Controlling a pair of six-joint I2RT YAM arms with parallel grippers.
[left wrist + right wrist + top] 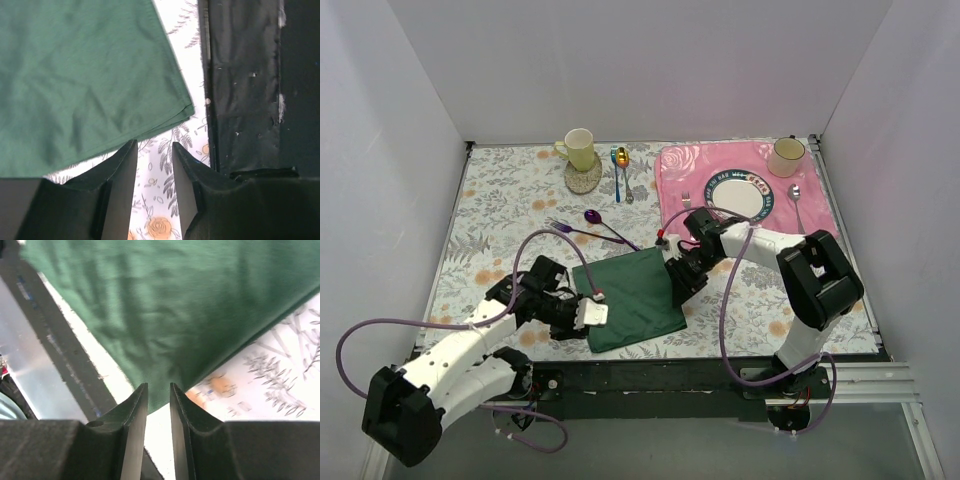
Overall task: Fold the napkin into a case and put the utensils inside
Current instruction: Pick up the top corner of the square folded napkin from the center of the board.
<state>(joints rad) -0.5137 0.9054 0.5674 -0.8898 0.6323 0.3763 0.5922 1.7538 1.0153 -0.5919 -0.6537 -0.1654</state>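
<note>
Left wrist view: napkin (75, 75) runs off the top and left edges; one corner only in frame. Right wrist view: same cloth blurred, cut by top and right edges. Right pincer (158, 388): narrow gap, cloth edge showing within it; pinched or merely hanging above, I cannot tell. Top view: my right fingertips lost under my own wrist, black against dark green. Purple fork (560, 226) and purple spoon (593, 216): thin handles converge near the napkin's far corner; ends too small to separate.
</note>
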